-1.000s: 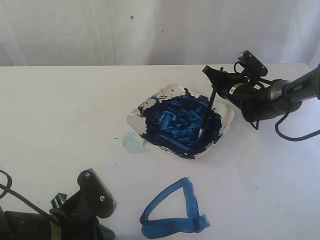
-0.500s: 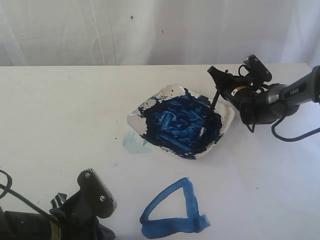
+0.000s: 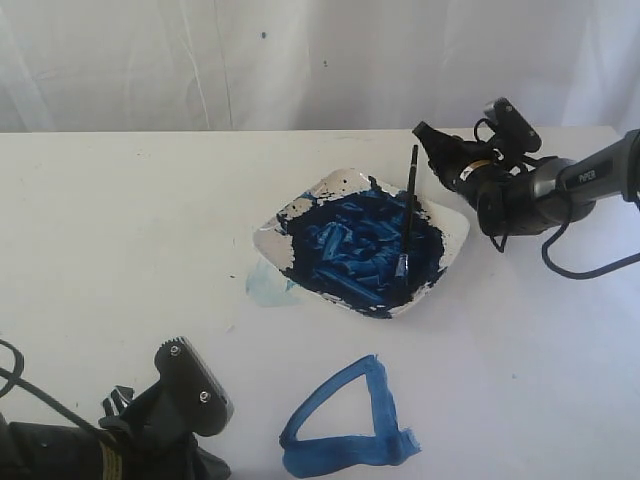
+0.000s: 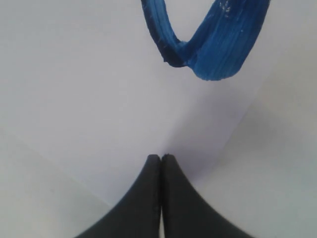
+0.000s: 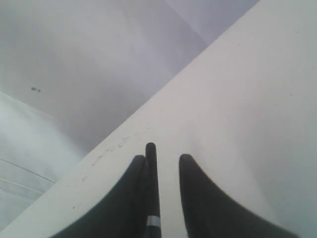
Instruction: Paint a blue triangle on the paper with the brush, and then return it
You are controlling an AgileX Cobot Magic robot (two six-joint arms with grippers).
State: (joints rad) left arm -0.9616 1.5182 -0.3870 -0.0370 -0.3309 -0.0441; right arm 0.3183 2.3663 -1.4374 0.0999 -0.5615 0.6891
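White table (image 3: 120, 220); left jaws clenched; right jaws released beside the brush (image 3: 409, 200), its tip lost in paint (image 3: 345, 250).

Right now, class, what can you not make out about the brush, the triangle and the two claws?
- Brush bristles: exterior view, lost in the dish's dark paint.
- Blue triangle: left wrist view, cut off by the top edge; one corner shows.
- Left claw: exterior view, mostly cut off by the bottom edge.
- Brush's lower handle: right wrist view, cut off by the bottom edge beside the right claw.
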